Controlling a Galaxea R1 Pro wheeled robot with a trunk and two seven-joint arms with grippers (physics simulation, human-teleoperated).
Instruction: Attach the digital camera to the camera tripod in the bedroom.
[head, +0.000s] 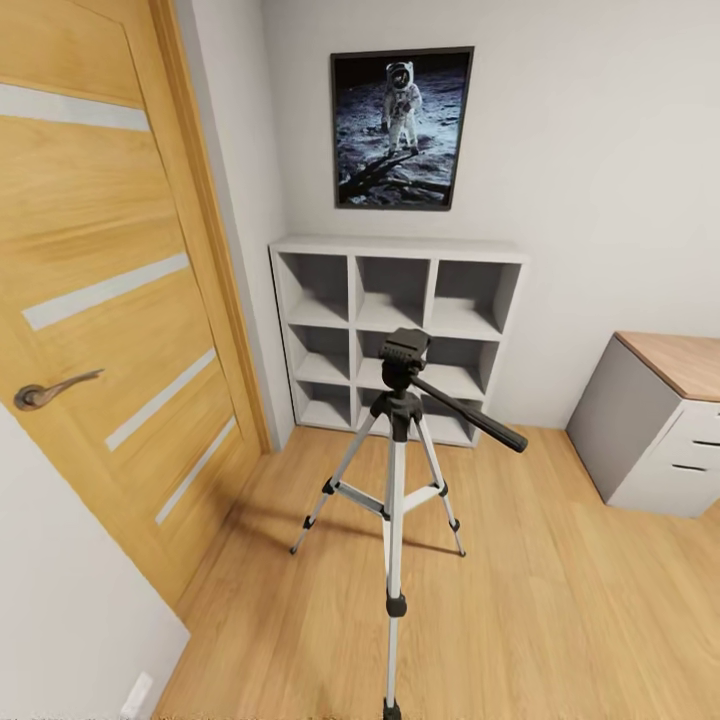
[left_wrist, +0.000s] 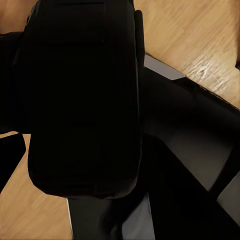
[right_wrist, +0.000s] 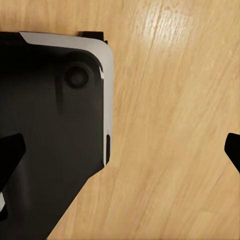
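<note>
1. Bedroom: light wood plank floor (head: 560, 600), wooden door (head: 110, 300), white cube shelf (head: 398, 335).
2. Tall silver-legged camera tripod (head: 395, 480) stands on the floor before the shelf.
3. Blocky black digital camera (left_wrist: 82, 100) sits pinched in the left gripper (left_wrist: 10, 95).
4. Right gripper (right_wrist: 120, 150): fingers spread, holding nothing.
</note>
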